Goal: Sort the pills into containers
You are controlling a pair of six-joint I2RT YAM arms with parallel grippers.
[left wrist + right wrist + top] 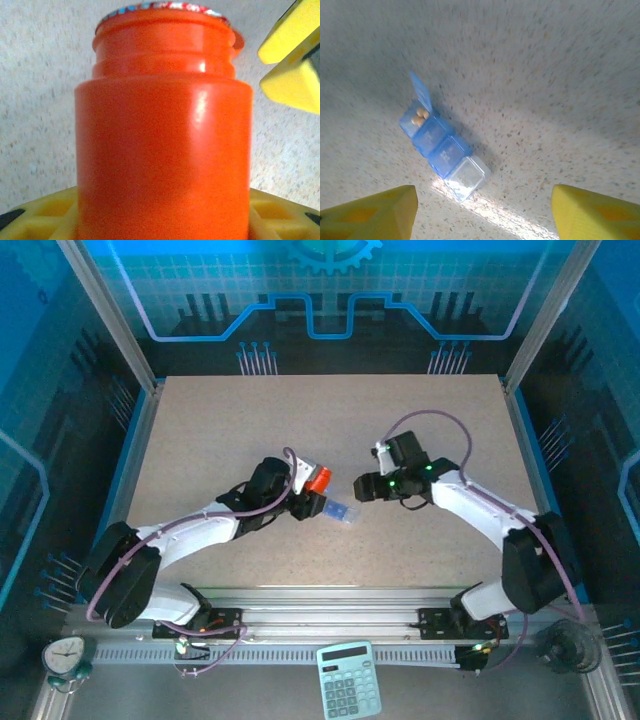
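Pills [420, 118], a few small pale yellow ones, lie in just one place that I can see, so I judge the sorting barely begun. My left pincer [162, 222] is clamped around the body of the orange cylindrical plastic bottle [162, 140], whose threaded neck points away from my fingers. The neck looks bare of a cap, though I cannot make out what covers its mouth. My right pincer [485, 200] is spread wide with nothing between its yellow fingers [370, 215], hovering over the speckled beige table [560, 75]. Just ahead of it, apart from both fingertips, lies the small flat translucent blue plastic pill box [445, 150], a row of four compartments. The compartment farthest from my right pincer has its lid flipped up and holds the pills. The two blue ones next to it look shut, and the clear one nearest my right pincer shows nothing inside. From above, the box sits between my two pincers, near the bottle. Left to do, I reckon: fill the three other compartments
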